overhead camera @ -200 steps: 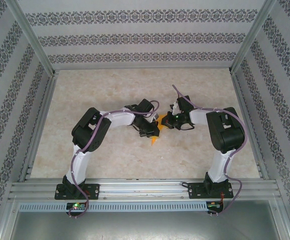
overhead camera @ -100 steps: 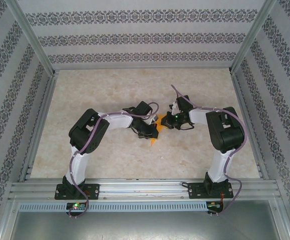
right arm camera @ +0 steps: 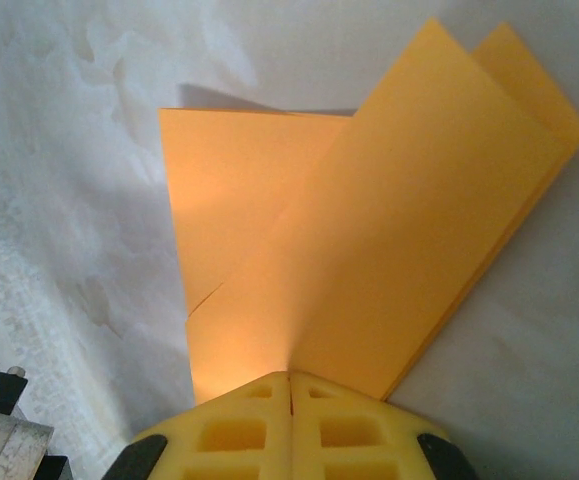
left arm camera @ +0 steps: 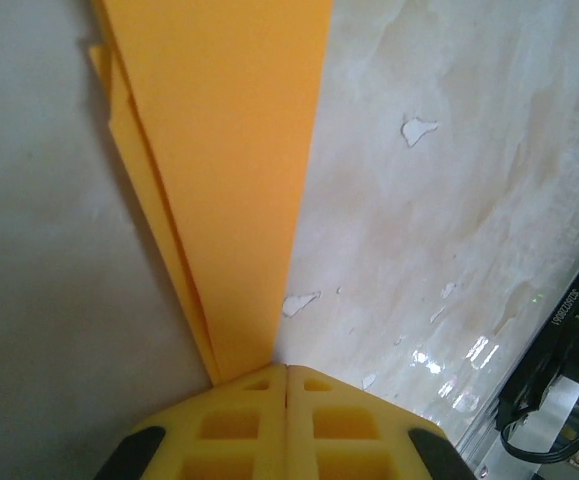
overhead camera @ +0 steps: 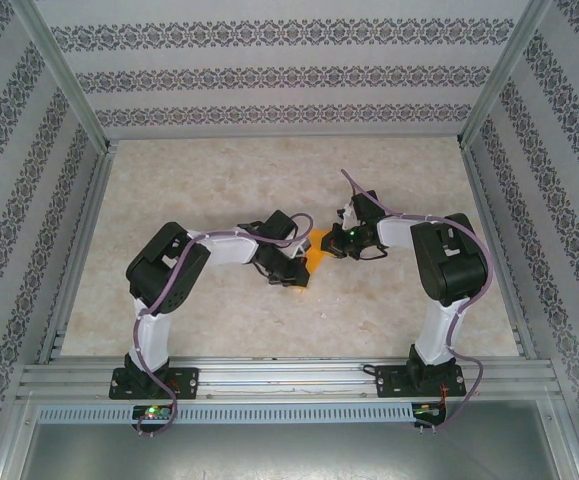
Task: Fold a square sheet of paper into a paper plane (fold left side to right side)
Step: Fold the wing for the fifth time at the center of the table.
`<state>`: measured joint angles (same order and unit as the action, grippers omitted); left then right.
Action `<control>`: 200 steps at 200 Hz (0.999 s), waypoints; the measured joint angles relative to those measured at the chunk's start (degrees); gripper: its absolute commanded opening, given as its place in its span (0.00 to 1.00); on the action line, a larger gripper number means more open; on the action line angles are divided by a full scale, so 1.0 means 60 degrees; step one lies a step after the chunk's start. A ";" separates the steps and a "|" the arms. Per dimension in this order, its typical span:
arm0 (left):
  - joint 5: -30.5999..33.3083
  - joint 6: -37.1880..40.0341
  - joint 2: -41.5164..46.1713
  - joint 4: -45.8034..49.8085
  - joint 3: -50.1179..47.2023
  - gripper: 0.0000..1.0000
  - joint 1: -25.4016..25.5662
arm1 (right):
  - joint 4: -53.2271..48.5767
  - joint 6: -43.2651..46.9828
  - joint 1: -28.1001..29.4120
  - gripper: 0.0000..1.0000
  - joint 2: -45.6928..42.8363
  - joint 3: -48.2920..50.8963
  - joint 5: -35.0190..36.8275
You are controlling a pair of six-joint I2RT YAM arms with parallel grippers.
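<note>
The square sheet of paper is a folded orange piece with a slim pointed outline, lying on the marbled table between the two arms. In the left wrist view the paper narrows to a point that ends right at my left gripper; its yellow fingertips are shut together and touch that tip. In the right wrist view layered flaps of the paper fan out from under my right gripper, which is shut and rests on top of them. From above, the left gripper is at the paper's near end and the right gripper at its far end.
Aluminium frame rails run along the near edge and patterned walls enclose the table on three sides. The right arm's base hardware shows at the left wrist view's lower right.
My left gripper has slid toward the near edge along the paper, and its elbow has swung left. The right gripper has stayed in place.
</note>
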<state>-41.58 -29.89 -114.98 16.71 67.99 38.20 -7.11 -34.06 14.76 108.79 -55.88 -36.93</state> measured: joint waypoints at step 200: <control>0.0215 -0.0459 0.1683 -0.1147 -0.2452 0.00 0.0058 | -0.0222 0.0251 0.0000 0.00 0.0062 -0.0157 -0.0080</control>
<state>-40.29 -32.64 -104.88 9.82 53.28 38.54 -8.45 -32.56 14.76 109.16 -56.82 -37.41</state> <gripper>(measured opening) 0.055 0.046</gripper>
